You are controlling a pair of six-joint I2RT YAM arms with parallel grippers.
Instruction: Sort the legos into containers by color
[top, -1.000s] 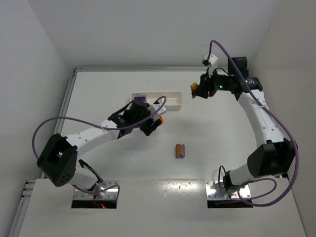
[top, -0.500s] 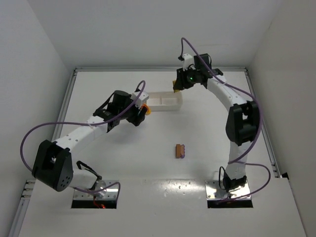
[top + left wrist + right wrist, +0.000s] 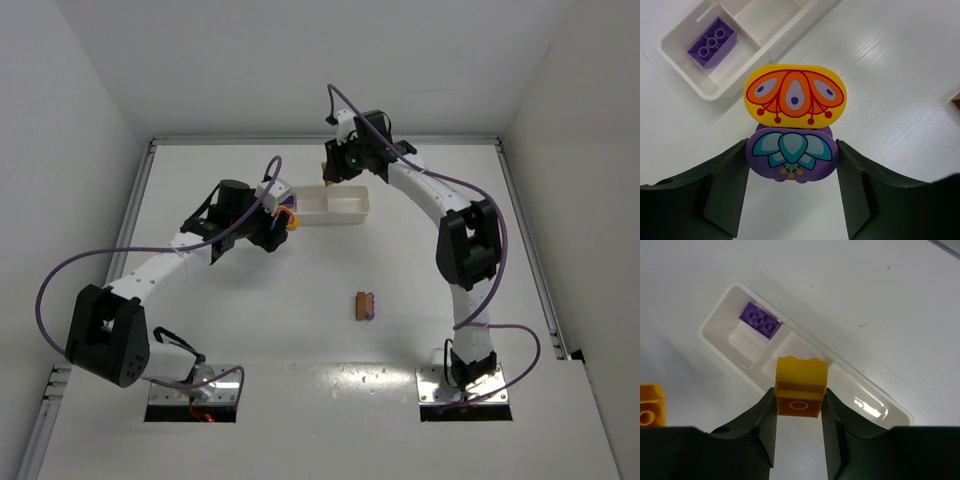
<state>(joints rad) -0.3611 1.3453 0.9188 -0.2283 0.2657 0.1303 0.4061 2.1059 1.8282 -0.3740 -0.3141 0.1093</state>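
Two stacked petal-printed legos (image 3: 794,100)

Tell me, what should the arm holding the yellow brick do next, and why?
The right fingers are shut on the yellow brick above the white tray, seemingly over its middle compartment, which looks empty. The purple brick sits in the end one. So probably ease down a little and let go there.
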